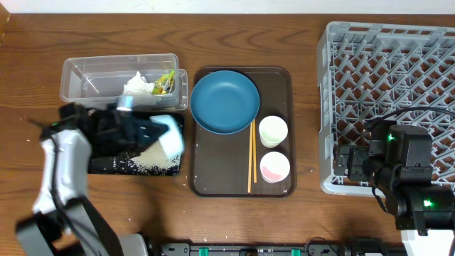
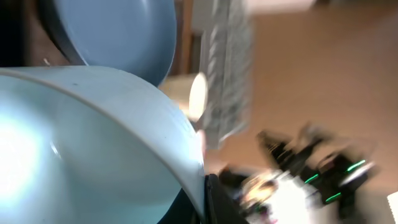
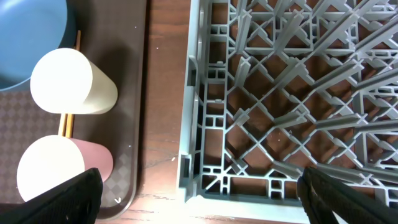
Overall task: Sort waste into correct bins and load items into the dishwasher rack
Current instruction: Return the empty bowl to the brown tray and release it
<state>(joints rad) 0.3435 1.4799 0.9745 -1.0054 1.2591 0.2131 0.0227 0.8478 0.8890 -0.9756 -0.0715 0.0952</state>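
Two arms work at the wooden surface point(image 1: 43, 43). The big grey rack point(image 1: 325, 99) sits on the right, and I see nothing in it. The brown tray point(image 1: 213, 171) holds the blue plate point(image 1: 225, 102), two cups point(image 1: 273, 131) and the chopsticks point(image 1: 251, 156). The clear tub point(image 1: 92, 75) has the tissue point(image 1: 135, 85) and wrapper point(image 1: 166, 83).

The left gripper point(image 1: 153, 130) has its fingers clamped on the bowl point(image 1: 170, 136). The bowl is tipped over the black tray point(image 1: 114, 165), where rice point(image 1: 153, 158) lies. I think dumping rice is the step now.

Next, the bowl must go across to the brown tray. The right gripper point(image 3: 199, 202) hangs by the rack corner, fingers apart, holding nothing. No writing shows.
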